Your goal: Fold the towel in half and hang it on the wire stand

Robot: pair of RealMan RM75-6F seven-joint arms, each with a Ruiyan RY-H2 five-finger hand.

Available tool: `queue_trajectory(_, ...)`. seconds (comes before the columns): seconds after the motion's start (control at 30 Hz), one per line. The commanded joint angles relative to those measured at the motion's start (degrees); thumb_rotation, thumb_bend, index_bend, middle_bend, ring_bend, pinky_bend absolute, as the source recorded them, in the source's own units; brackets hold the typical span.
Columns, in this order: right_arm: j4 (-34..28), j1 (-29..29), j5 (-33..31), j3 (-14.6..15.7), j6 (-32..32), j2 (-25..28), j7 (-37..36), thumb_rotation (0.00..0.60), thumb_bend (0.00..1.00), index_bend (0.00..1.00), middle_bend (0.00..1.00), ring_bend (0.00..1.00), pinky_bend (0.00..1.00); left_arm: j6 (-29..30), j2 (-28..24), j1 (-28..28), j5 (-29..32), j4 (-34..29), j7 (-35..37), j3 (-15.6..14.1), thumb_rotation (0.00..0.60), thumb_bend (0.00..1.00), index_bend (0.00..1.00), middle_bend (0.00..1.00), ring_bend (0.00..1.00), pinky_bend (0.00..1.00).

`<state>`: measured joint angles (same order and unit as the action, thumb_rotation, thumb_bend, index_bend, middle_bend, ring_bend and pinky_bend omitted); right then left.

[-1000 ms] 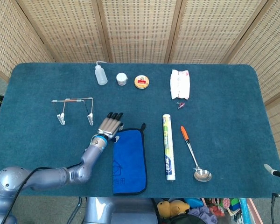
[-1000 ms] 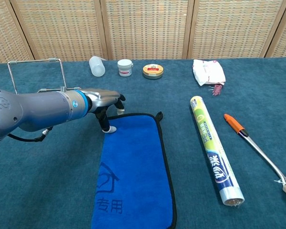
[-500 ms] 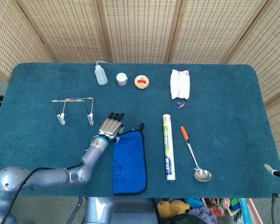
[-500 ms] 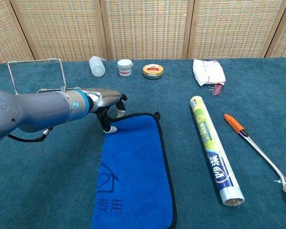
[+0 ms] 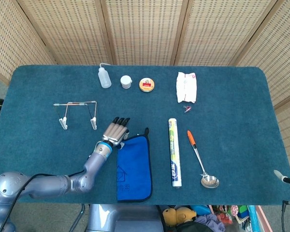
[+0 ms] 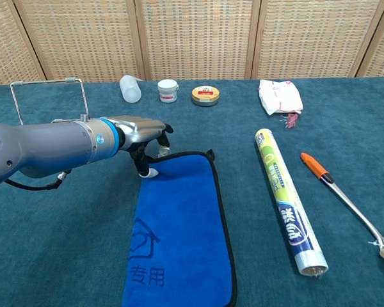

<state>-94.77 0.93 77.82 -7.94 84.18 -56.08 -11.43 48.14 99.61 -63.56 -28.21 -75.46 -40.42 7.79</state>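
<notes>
A blue towel (image 5: 134, 166) with black edging lies flat near the table's front edge, long side running front to back (image 6: 179, 230). My left hand (image 5: 115, 131) is at its far left corner, thumb and finger closing on the cloth. In the chest view the left hand (image 6: 137, 131) has one fingertip pointing down onto the towel's corner, and the corner is between thumb and finger. The wire stand (image 5: 77, 113) stands upright to the left of the hand, empty (image 6: 48, 96). Only the head view shows my right hand's fingertips.
Along the back stand a squeeze bottle (image 5: 104, 77), a white jar (image 5: 126, 81), a round tin (image 5: 146, 84) and a white packet (image 5: 186, 87). Right of the towel lie a wrapped roll (image 5: 173, 152) and an orange-handled spoon (image 5: 199, 157).
My left hand has crept slightly to the right along the towel's far edge. The towel lies as before but for its far left corner, pinched up a little.
</notes>
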Motion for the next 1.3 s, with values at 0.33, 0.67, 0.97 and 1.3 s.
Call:
queue_trajectory(0.33, -0.07, -0.18, 0.37, 0.09, 0.31, 0.21, -0.49, 0.6, 0.0, 0.0, 0.0, 0.0, 0.0, 3.34, -4.1, -1.28, -0.5, -5.51, -1.6, 2.24, 0.6, 0.66, 0.84, 0.0, 0.0, 0.0)
queue_trajectory(0.67, -0.01, -0.01, 0.1, 0.02, -0.15, 0.29, -0.87, 0.6, 0.0, 0.0, 0.0, 0.0, 0.0, 6.0, -8.94, -2.71, 1.41, -11.01, -2.65, 5.41, 0.6, 0.66, 0.85, 0.0, 0.0, 0.0)
queue_trajectory(0.97, -0.05, 0.25, -0.07, 0.05, -0.67, 0.19, -0.56, 0.6, 0.0, 0.0, 0.0, 0.0, 0.0, 6.66, -15.45, -3.89, 5.38, -13.54, -0.51, 10.96, 0.6, 0.66, 0.86, 0.0, 0.0, 0.0)
queue_trajectory(1.3, 0.05, 0.62, -0.46, 0.03, -1.26, -0.1, 0.29, 0.6, 0.0, 0.0, 0.0, 0.0, 0.0, 5.72, -20.82, -4.43, 7.33, -13.32, 1.73, 13.28, 0.6, 0.66, 0.86, 0.0, 0.0, 0.0)
